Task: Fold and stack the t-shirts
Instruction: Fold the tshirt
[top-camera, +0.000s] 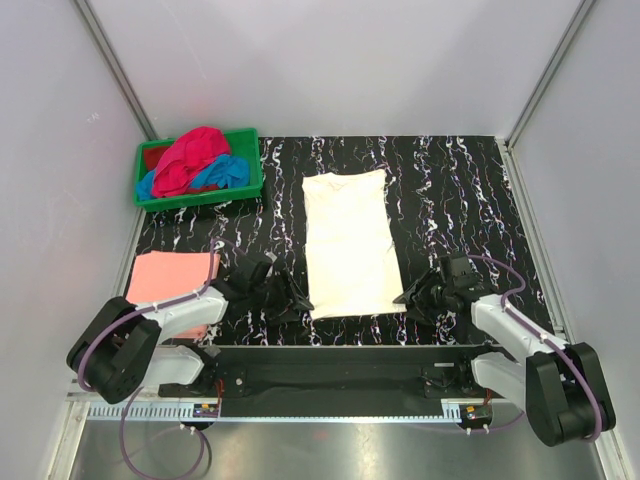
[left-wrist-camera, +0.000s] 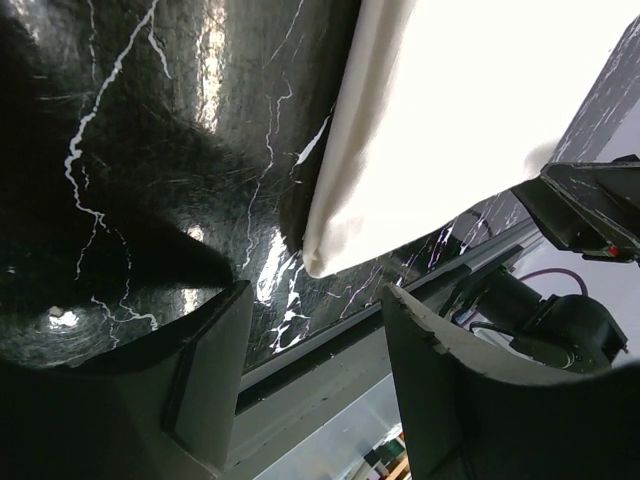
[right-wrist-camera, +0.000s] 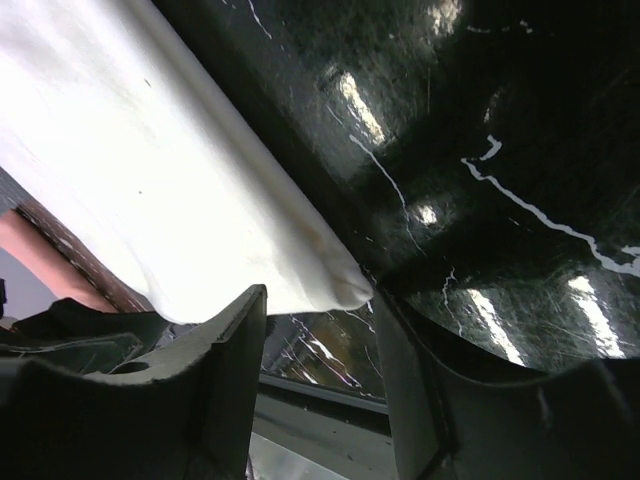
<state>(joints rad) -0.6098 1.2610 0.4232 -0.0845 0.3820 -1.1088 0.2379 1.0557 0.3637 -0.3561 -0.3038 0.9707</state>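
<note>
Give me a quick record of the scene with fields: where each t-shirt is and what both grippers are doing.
cream t-shirt: flat on the table, a long rectangle, centre
pink t-shirt: folded, near left corner of the table
crate contents: magenta t-shirt and blue t-shirt, bunched in the green crate, far left
left gripper: open, at the cream shirt's near left corner
right gripper: open, at its near right corner

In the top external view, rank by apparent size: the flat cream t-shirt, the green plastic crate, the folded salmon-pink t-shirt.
1. flat cream cloth t-shirt
2. green plastic crate
3. folded salmon-pink t-shirt, its near edge partly hidden by the left arm
</note>
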